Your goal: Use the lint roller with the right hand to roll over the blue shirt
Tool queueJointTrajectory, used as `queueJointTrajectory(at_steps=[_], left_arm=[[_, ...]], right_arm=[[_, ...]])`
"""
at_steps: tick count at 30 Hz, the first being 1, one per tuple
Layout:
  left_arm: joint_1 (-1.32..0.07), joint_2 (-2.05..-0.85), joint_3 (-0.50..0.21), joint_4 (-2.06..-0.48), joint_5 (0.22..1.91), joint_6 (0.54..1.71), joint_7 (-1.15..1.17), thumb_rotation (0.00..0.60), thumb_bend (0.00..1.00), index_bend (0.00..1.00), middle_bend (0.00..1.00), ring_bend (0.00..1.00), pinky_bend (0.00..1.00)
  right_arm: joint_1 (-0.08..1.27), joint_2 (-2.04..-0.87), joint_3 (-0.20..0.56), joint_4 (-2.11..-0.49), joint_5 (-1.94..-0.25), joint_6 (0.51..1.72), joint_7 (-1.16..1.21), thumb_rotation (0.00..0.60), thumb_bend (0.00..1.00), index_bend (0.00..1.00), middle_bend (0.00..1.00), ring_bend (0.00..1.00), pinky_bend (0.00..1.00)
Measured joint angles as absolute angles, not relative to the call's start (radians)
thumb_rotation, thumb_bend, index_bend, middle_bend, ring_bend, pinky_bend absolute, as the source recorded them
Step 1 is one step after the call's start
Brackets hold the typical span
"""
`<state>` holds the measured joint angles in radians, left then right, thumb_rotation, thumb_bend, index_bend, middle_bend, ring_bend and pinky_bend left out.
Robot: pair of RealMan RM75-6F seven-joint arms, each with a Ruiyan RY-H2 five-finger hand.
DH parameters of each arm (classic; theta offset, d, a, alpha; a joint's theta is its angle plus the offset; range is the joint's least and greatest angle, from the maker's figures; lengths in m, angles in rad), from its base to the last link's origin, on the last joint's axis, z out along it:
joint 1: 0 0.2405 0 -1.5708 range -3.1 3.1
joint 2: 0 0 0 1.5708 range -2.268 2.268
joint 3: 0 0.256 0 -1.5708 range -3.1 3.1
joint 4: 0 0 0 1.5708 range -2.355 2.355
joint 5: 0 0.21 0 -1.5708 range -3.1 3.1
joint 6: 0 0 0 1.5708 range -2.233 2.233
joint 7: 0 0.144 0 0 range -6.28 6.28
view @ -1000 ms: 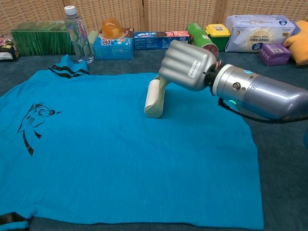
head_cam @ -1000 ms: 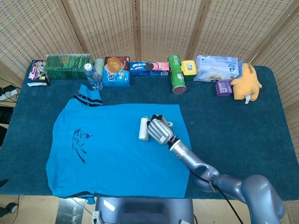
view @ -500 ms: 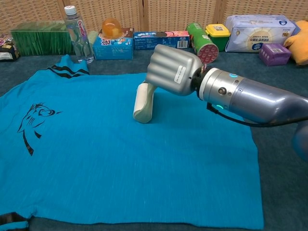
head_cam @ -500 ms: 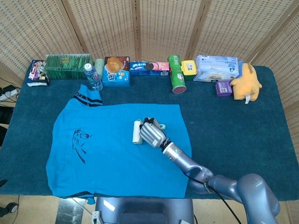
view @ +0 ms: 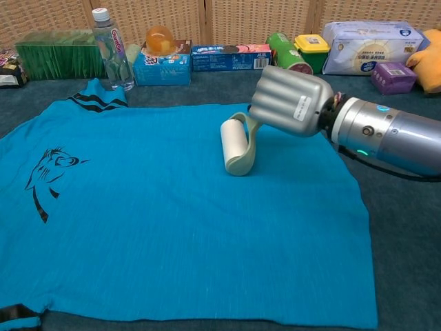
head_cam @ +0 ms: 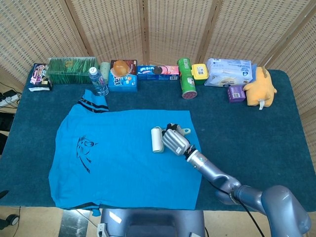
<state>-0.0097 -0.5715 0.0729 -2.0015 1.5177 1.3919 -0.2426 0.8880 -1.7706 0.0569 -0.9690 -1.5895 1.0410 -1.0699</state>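
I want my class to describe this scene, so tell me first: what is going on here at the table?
The robot's right hand grips a lint roller and holds its white roll down on a blue shirt spread flat on the dark blue table. The roller sits on the right part of the shirt, well away from the dark print near the other side. A row of boxes, a bottle and a plush toy lines the far edge, untouched. The left hand is not in view.
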Motion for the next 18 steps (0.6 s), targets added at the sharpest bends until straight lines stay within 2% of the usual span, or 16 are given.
queueJointTrajectory(at_steps=[18], left_arm=[[-0.002,-0.575,0.082,-2.009,1.54,1.405,-0.228,0.6,0.12,0.0,0.0,0.0,0.04]], right_arm=[[0.801,-1.734,-0.024,-0.801,-1.668,1.131,-0.951,0.6,1.0,0.62,0.64,0.61,1.0]])
